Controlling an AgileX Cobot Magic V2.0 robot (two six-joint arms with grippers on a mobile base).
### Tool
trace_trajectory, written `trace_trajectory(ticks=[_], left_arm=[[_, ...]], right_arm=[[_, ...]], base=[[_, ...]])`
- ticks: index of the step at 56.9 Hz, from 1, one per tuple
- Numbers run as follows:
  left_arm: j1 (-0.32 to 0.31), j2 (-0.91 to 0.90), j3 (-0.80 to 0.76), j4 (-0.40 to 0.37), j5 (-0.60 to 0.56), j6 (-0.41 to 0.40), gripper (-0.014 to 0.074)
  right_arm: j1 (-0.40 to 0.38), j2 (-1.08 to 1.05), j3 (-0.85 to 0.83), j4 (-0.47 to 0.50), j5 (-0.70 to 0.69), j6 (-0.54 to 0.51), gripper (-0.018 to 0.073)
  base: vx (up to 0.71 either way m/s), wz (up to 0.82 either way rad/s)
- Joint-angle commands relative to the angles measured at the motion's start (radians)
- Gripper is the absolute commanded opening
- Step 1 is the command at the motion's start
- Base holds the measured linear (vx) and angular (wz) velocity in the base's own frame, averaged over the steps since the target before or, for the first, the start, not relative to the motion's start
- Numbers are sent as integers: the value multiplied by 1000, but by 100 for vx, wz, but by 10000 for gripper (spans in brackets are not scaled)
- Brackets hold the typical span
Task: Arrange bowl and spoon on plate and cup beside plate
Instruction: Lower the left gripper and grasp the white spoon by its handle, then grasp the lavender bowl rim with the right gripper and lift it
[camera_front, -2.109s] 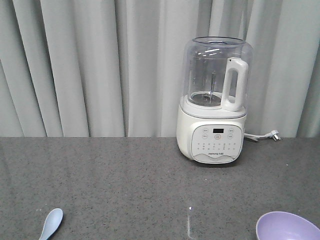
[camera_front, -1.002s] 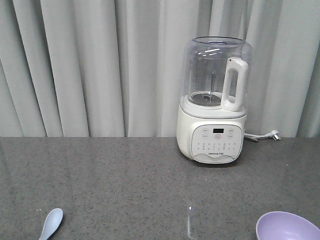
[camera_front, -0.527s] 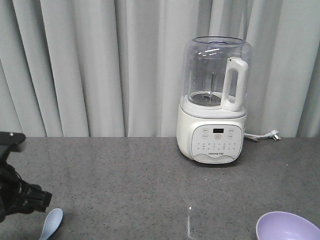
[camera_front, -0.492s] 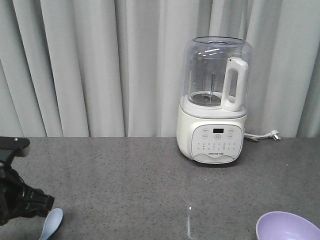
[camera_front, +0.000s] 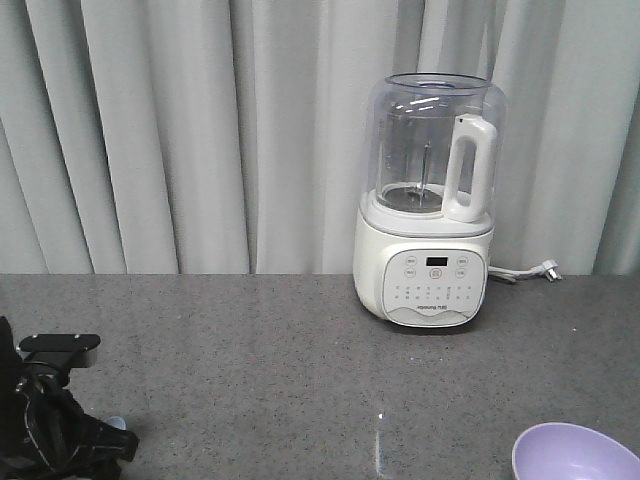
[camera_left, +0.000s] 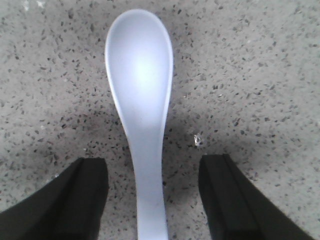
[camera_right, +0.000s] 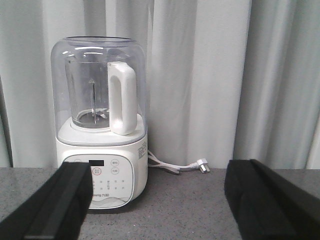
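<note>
Left tool (camera_left: 152, 170): spread wide and low over the table (camera_left: 260, 70), with one dark finger (camera_left: 75, 200) on each side of the spoon's handle. A strip of speckled table shows between each finger and the handle, so it pinches and touches nothing.
Spoon (camera_left: 141, 95): lies scoop-up on the table, its rounded scoop pointing away from the tool and its handle running back between the fingers. It sits by the table's near edge toward the left corner. The front view shows only a sliver of it (camera_front: 118, 422) beside the black left arm (camera_front: 45, 425).
Bowl (camera_front: 575, 455): lavender and upright, at the table's near edge toward the right corner, partly cut off by the bottom of the view. It is well apart from the spoon.
Right tool (camera_right: 157, 200): spread wide, with part of the blender, its plug, the table and the curtain showing between its fingers (camera_right: 55, 205). It holds and touches nothing, and faces the table's far edge.
Table: grey speckled stone surface with a dull sheen.
Blender (camera_front: 428, 205): white base with a button panel, clear jug and white handle, standing upright at the far edge, right of the middle.
Plug (camera_front: 547, 268): white, on its cord, lying on the table just to the right of the blender along the far edge.
Curtain (camera_front: 180, 130): pale grey folds hanging behind the far edge, across the whole width.
</note>
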Motion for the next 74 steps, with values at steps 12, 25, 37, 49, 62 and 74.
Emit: trace_trajectory(ticks=[12,25,37,49,62,74], left_arm=[[-10,11,-33,-7,-30,-12,484],[-10,18,-33,13,-18,-9,236],[-22,16,-33,9,-2,50,-8],[-40,-83,-36,6,-30,71,-6],[-40,-321,-36,-4,-50,76,-6],[-40,-525,-36,-19,-63,76,-6]], right_arm=[[-6,-3,-36,-4,-87,-5,585],[-6,-3,-36,-4,-90,-5,585],[-6,-3,-36,-10,-89,-5,585],[-6,-3,-37,-12,-72,-6,585],[-8,8,-84,-33,254,57,585],[-8,134,-222,-299,662,328,563]], base=[[0,0],[0,0],[0,0],[0,0],[0,0],[0,0]])
